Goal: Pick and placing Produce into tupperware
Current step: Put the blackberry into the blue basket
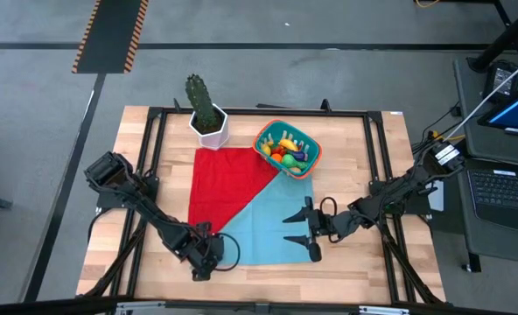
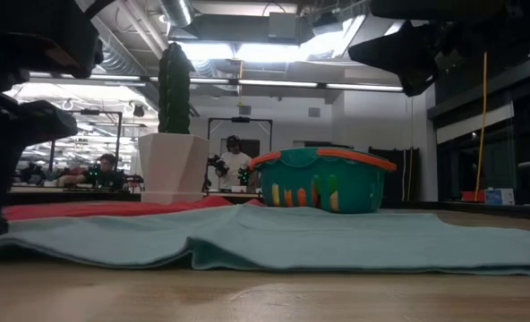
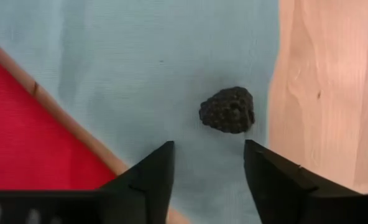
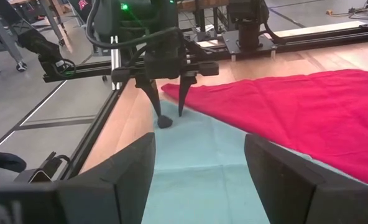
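Note:
A small dark bumpy berry [image 3: 229,110] lies on the teal cloth [image 3: 140,74] near the cloth's left edge; it also shows in the right wrist view [image 4: 165,121]. My left gripper [image 3: 207,155] is open, pointing down just above the berry, its fingers to either side and apart from it. In the high view my left gripper [image 1: 205,254] hides the berry. The teal tub with the orange rim [image 1: 287,149] stands at the cloth's far corner with several coloured produce pieces inside. My right gripper [image 1: 307,232] is open and empty over the cloth's near right part.
A red cloth [image 1: 228,179] and the teal cloth [image 1: 272,223] cover the table's middle. A cactus in a white pot [image 1: 206,118] stands at the far left of the cloths. Bare wood [image 3: 333,93] lies beside the berry. People sit in the room behind [image 2: 234,161].

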